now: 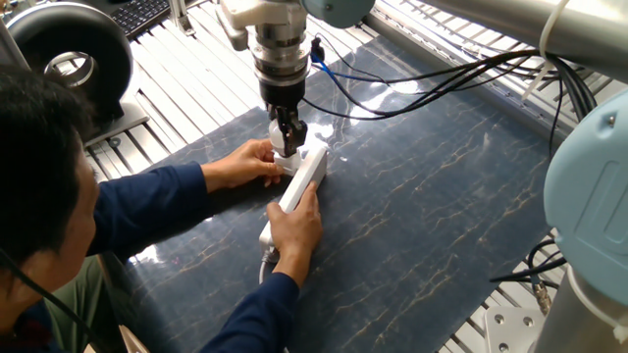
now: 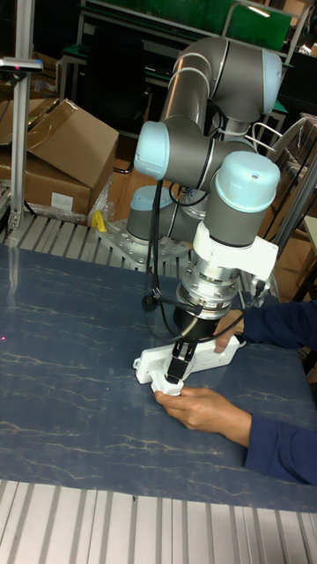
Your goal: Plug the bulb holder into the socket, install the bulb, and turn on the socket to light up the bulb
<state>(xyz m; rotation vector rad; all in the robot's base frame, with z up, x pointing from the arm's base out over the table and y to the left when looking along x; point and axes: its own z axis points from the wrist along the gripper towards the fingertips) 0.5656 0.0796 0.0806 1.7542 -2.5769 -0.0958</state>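
The socket (image 1: 305,175) is a long white strip lying on the dark marbled mat, and it also shows in the tall fixed view (image 2: 216,354). My gripper (image 1: 286,135) points straight down beside the socket's far end, shut on a small white piece that I take to be the bulb (image 1: 285,148). The bulb sits in the white bulb holder at the socket's side. From the tall fixed view the gripper (image 2: 180,368) hides most of it. I can make out only part of the bulb holder; fingers and a person's hand cover the rest.
A person's left hand (image 1: 243,162) holds the bulb holder beside the socket's far end and the right hand (image 1: 294,230) presses its near end. Black cables (image 1: 442,78) hang behind the arm. A round black device (image 1: 69,59) stands at back left. Cardboard boxes (image 2: 62,150) sit beyond the table.
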